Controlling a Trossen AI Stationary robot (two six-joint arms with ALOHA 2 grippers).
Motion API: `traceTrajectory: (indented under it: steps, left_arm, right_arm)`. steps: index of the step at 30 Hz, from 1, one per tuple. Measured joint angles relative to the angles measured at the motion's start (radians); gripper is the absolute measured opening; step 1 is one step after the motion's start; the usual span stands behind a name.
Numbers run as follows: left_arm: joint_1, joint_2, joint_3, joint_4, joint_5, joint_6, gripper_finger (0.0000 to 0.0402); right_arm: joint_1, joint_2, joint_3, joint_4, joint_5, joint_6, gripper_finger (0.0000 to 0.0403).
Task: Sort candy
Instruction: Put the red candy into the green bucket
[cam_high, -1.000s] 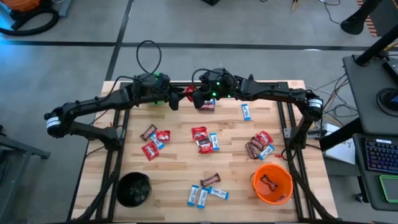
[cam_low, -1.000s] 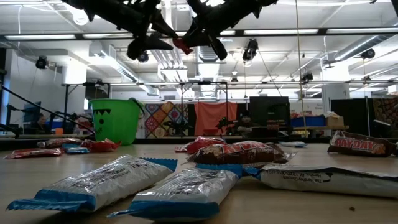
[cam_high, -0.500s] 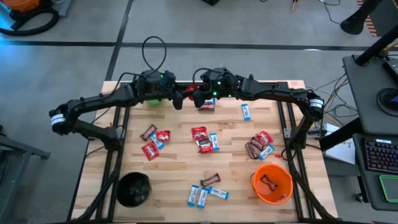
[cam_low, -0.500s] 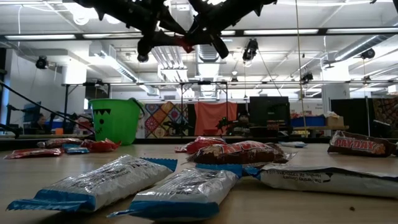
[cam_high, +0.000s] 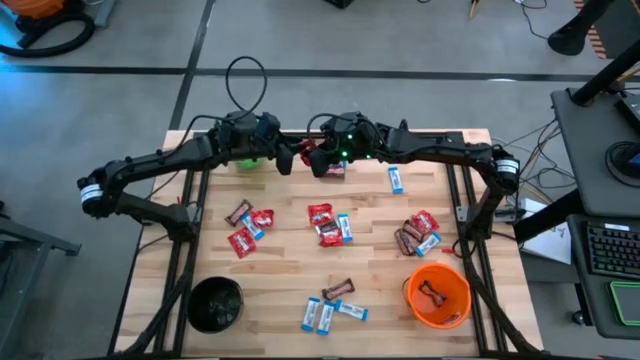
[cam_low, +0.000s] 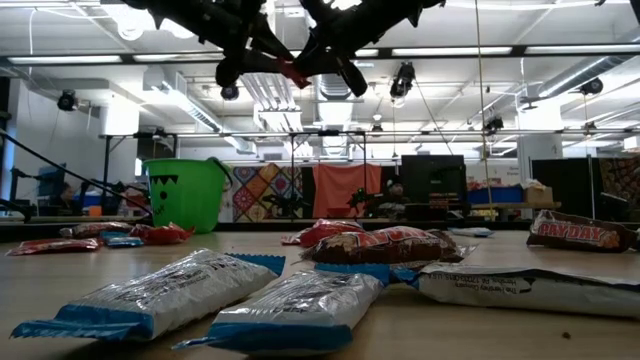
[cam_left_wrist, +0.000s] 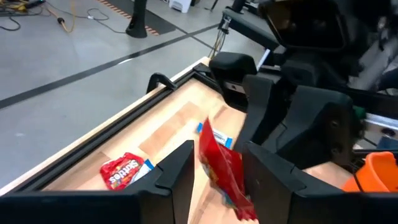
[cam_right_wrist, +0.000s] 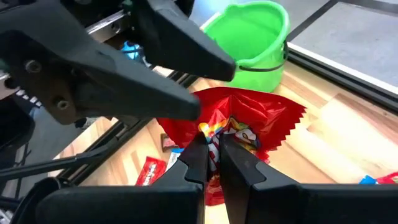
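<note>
Table: the pale wooden slatted tabletop (cam_high: 290, 270) is carrying the scattered sweets, with both dark arms meeting high above its far edge.
Buckets: the bright green plastic bucket with a painted face (cam_low: 186, 193) is standing at the far left corner, just behind the left arm's wrist; the orange plastic bucket (cam_high: 437, 295) is sitting near right with a bar inside, and the black bucket (cam_high: 215, 304) near left.
Right gripper: the right gripper (cam_right_wrist: 211, 163) is pinching the lower edge of a red packet, its fingers nearly together on the wrapper.
Left gripper: the left gripper (cam_left_wrist: 214, 171) is straddling the same packet with its fingers half apart, one on each side; I cannot tell whether they are touching it.
Held candy: the glossy red crinkled foil packet with a zigzag-cut edge (cam_right_wrist: 239, 121) is hanging in the air between the two grippers, fanned out and bearing colourful print.
Remaining candy: red packets, blue-and-white packets (cam_high: 325, 316) and dark brown bars (cam_high: 338, 289) are lying in loose clusters across the table.
Doing it well: this is looking like a hand-over, so the left fingers should be clamping firmly on the flat foil before the right is letting go, keeping the packet from slipping.
</note>
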Motion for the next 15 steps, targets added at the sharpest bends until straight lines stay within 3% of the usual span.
traceTrajectory:
  steps: [15]
  left_arm:
    - [0.000, 0.001, 0.000, -0.007, 0.001, -0.036, 0.0116]
  right_arm:
    - [0.000, 0.000, 0.000, 0.014, 0.001, -0.001, 0.0018]
